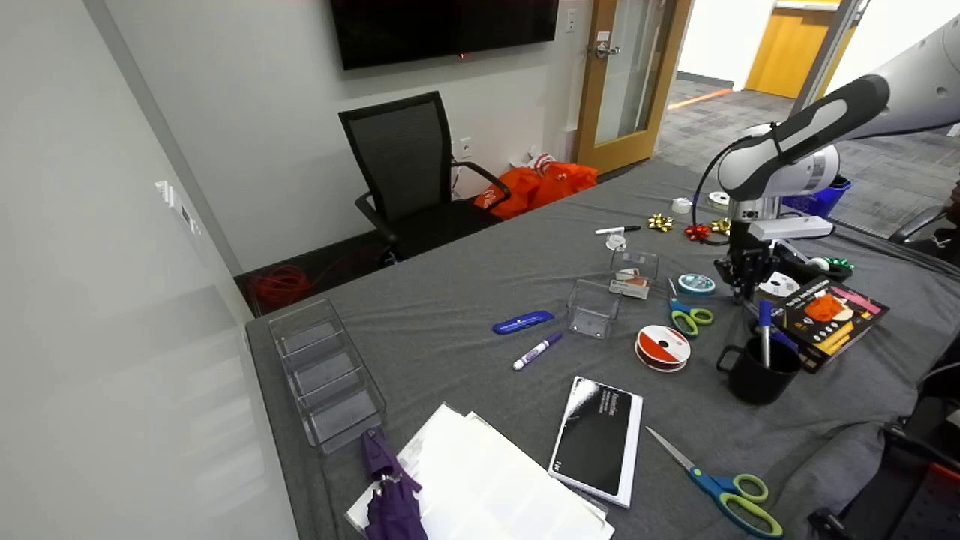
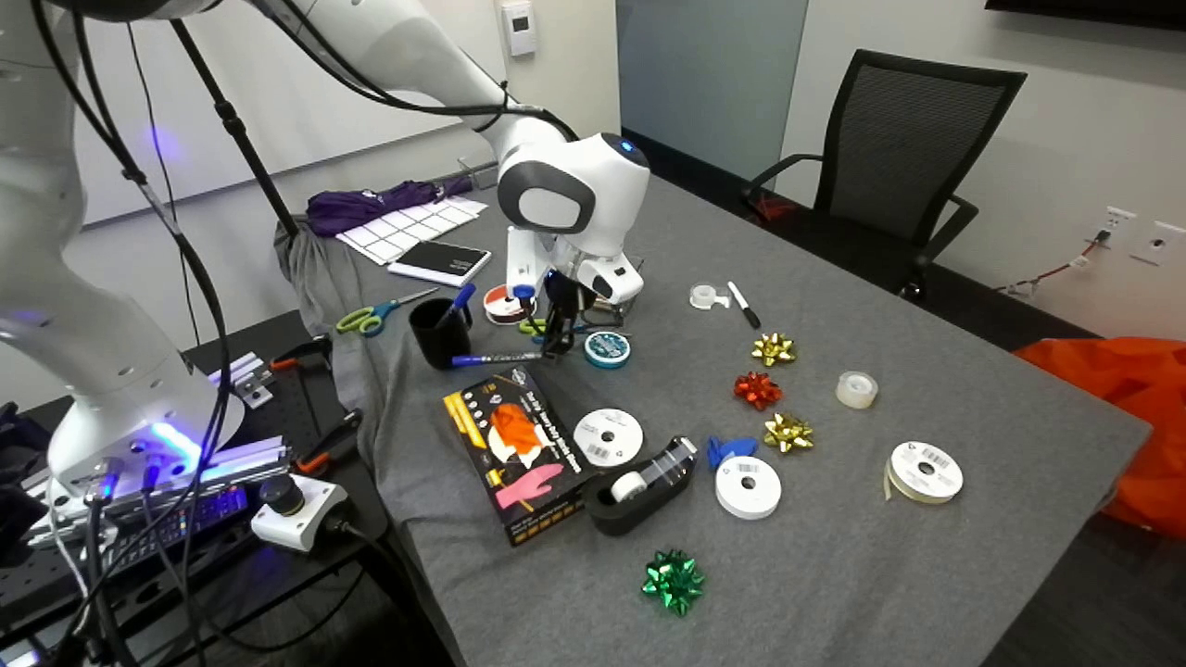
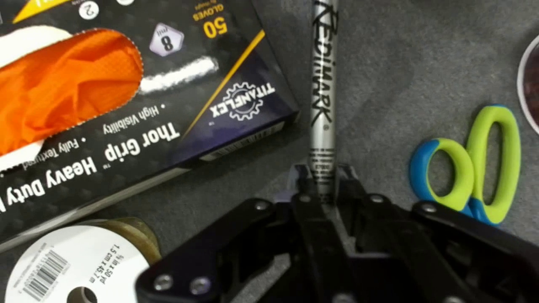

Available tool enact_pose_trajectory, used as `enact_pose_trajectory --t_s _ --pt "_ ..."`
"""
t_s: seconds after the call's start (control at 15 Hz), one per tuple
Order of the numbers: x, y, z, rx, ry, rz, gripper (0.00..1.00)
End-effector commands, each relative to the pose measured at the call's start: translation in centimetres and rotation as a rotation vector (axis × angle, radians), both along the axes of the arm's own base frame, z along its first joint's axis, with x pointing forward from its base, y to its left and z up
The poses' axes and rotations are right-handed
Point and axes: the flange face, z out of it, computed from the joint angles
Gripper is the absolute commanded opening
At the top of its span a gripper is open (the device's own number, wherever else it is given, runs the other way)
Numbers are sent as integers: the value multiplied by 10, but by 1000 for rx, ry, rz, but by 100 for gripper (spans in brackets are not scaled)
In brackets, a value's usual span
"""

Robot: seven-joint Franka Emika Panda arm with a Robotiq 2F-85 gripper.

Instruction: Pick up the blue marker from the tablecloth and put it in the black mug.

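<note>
Pinched near one end, the blue marker sits directly between the jaws: in the wrist view they close on either side of its silver barrel, and the rest, lettered "Redimark", stretches straight out ahead of them and past the top edge. In an exterior view the jaws point down, and the marker runs sideways from them, its blue cap toward the black mug. Whether cap and mug touch cannot be told, nor whether the marker is clear of the dark grey tablecloth. The mug stands upright on the cloth, and in both exterior views a second blue-capped marker leans in it, cap up. In the wrist view the glove box lies just left of the pinched marker, a white-labelled ribbon spool farther down on that side, and the green-and-blue scissors to the right, apart from the jaws.
</note>
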Motion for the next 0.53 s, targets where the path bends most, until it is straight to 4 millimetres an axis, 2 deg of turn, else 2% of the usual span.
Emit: enact_pose_trajectory --t_s 0.0,0.47 --pt "-9 -3 22 40 1 -2 5" --pt "-5 -3 25 27 -7 -12 5"
